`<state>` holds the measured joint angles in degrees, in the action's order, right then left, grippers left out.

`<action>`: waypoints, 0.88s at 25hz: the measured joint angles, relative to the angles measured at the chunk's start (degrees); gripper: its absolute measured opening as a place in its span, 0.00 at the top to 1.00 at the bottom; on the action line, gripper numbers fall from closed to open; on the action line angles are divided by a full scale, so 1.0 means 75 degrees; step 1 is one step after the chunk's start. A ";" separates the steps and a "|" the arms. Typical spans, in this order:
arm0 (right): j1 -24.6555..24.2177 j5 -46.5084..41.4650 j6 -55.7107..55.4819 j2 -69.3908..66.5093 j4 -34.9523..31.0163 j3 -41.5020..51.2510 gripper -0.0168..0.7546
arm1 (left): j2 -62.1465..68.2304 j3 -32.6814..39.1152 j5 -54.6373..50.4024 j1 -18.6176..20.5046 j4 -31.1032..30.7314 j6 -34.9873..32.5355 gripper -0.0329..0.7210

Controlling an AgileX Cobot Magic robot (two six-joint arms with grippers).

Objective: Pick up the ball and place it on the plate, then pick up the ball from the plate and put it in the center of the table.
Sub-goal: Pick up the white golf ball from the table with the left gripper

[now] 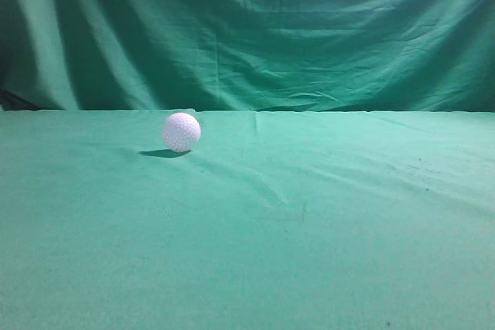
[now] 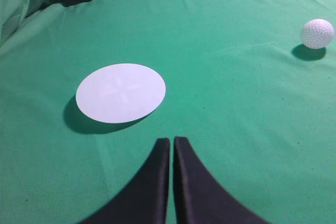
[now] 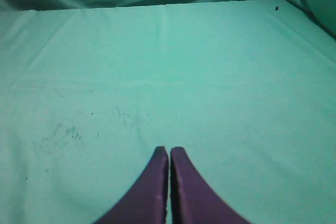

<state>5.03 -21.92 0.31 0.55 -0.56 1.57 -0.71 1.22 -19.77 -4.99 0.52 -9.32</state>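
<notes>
Both hands you run, left hand point(image 2: 171, 142) and right hand point(image 3: 169, 151), are closed and empty. Your ball point(image 1: 181, 131) rests on the counter point(image 1: 309, 222), well apart from the plate point(image 2: 121, 93).

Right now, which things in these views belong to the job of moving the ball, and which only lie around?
Belong to the job:
- golf ball, resting on the cloth
- white round plate, with nothing on it
- green-clothed table
- left gripper, shut and holding nothing
- right gripper, shut and holding nothing

Only lying around:
- draped green backdrop
</notes>
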 joint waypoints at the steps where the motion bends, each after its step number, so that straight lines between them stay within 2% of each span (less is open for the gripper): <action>1: 0.0000 0.0000 0.0000 0.0000 0.0000 0.0000 0.98 | 0.0000 0.0000 0.0000 0.0000 0.0000 0.0000 0.96; 22: 0.0000 0.0000 0.0000 0.0000 0.0000 0.0000 0.98 | 0.0000 0.0000 0.0000 0.0000 0.0000 0.0000 0.96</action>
<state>5.03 -21.92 0.31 0.55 -0.56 1.57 -0.71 1.22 -19.77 -4.99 0.52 -9.32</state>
